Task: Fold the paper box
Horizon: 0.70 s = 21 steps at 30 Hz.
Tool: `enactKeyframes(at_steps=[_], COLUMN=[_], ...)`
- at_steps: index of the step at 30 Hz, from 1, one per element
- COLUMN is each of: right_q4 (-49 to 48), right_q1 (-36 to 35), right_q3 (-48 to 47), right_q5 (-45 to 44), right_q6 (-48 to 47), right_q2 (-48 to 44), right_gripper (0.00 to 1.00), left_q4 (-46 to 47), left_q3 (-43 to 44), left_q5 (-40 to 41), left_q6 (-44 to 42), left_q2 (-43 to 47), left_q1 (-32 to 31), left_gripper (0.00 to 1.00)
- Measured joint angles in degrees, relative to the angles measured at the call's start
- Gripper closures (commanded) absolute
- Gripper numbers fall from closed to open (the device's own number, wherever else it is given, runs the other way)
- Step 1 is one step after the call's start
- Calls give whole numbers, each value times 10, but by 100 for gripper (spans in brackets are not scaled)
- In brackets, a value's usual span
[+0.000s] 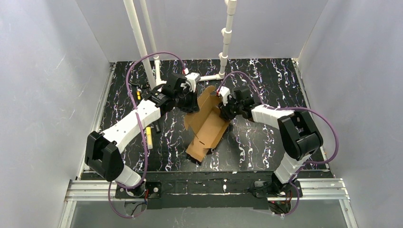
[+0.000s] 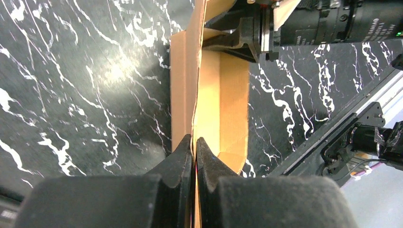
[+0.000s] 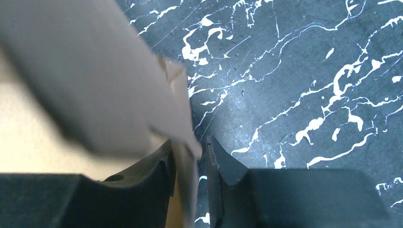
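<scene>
Brown cardboard, the paper box lies half-folded on the black marbled table, one raised wall pinched tight by the left gripper, another flap between the slightly parted jaws of the right gripper.

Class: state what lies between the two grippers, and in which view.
The paper box lies between the left gripper and right gripper, seen in the top external view.
</scene>
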State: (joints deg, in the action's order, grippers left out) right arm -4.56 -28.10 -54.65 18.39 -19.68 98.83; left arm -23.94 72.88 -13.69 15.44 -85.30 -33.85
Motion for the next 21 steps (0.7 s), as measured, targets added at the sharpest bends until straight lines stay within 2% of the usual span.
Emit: enactKeyframes(at_steps=[6, 11, 16, 19, 21], right_q4=[1, 0, -4, -9, -17], right_q1=[33, 52, 67, 75, 85], right_q3=[-11, -12, -25, -38, -46], right_q5=[52, 77, 108, 135, 174], right_q6=[31, 47, 61, 75, 87], right_q2=[-1, -14, -24, -24, -24], right_gripper=[61, 47, 43, 29, 25], left_q4=[-21, -34, -46, -52, -56], left_q3=[65, 90, 97, 108, 116], left_q5=[7, 10, 13, 16, 22], left_q6=[-42, -63, -79, -93, -106], left_q2=[-16, -25, -32, -41, -47], left_q1=[0, 2, 4, 4, 4], left_gripper=[100, 100, 100, 100, 100])
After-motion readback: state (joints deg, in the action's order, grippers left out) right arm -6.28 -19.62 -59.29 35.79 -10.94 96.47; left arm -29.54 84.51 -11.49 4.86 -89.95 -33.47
